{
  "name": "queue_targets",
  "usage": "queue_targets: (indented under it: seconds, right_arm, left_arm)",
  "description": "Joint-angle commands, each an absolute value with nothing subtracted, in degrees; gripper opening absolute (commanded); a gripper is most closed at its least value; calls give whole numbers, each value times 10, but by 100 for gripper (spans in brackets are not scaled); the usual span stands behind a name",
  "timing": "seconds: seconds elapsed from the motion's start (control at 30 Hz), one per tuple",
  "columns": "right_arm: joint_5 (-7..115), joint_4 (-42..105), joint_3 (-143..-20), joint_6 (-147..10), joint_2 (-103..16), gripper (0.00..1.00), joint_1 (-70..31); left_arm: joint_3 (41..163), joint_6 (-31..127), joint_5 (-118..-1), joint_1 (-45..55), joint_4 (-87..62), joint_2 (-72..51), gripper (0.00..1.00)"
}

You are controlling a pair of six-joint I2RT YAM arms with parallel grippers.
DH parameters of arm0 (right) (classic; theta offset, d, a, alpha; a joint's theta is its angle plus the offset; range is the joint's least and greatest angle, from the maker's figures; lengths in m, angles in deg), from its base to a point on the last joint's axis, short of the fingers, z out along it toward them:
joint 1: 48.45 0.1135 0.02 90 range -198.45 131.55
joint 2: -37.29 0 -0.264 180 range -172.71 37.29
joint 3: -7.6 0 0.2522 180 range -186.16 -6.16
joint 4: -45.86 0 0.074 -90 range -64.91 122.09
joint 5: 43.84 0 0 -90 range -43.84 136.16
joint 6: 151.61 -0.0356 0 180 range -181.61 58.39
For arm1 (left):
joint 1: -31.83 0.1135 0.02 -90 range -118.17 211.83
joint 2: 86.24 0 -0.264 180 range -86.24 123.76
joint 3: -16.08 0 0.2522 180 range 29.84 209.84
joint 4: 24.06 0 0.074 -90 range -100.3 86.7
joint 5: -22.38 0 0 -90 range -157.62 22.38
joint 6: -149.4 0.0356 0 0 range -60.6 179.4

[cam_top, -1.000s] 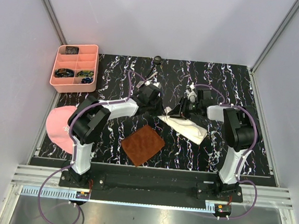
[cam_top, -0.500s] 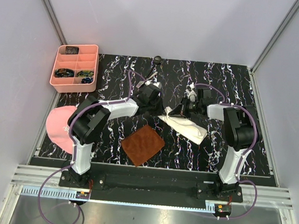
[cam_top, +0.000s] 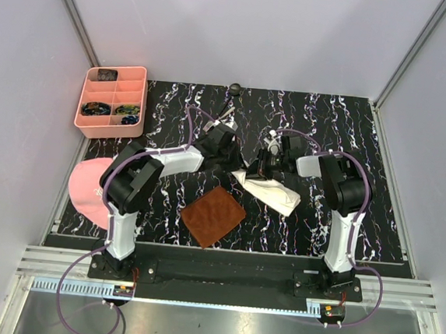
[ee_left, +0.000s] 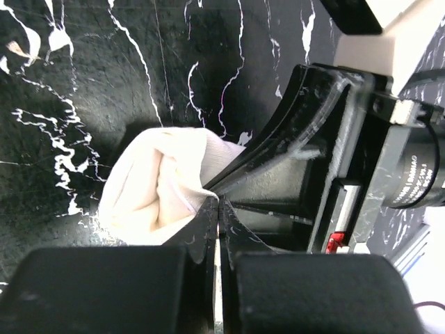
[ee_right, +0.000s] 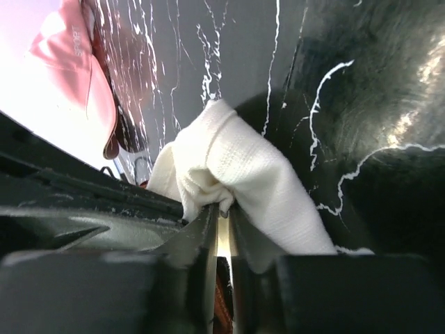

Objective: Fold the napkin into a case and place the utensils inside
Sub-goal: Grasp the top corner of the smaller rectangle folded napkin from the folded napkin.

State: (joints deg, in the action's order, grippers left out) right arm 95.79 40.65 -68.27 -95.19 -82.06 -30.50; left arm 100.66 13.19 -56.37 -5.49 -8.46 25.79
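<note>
Both the left gripper (ee_left: 217, 207) and right gripper (ee_right: 222, 212) clamp the napkin (cam_top: 277, 195) at its far-left end; lifting evenly should keep layers aligned.

Reaching forward and inward with the white-and-black left arm (cam_top: 173, 161), pressing the black two-finger left gripper (ee_left: 217, 209) fully closed; bending the matching right arm (cam_top: 346, 186) inward, pinching the black right gripper (ee_right: 222, 212) almost closed, tips nearly meeting.
</note>
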Motion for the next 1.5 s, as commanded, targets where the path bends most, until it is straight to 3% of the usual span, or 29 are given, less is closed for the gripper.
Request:
queue_targets:
  seconds: [0.0, 0.33, 0.63, 0.73, 0.9, 1.47]
  right_arm:
    - [970, 412, -657, -948, -767, 25, -310]
    - [959, 376, -636, -930, -712, 42, -334]
    - [967, 373, -622, -925, -702, 45, -362]
    - [970, 375, -627, -926, -711, 41, -367]
    - [981, 403, -638, -945, -741, 8, -365]
    - [985, 441, -643, -977, -751, 2, -337]
  left_arm:
    - [1006, 118, -550, -48, -112, 260, 0]
    - [994, 130, -556, -46, -110, 235, 0]
    - [985, 131, -552, -46, -114, 227, 0]
    - [986, 130, -552, -47, -114, 223, 0]
    - [985, 129, -553, -48, -114, 218, 0]
    - [991, 131, -556, -57, -114, 220, 0]
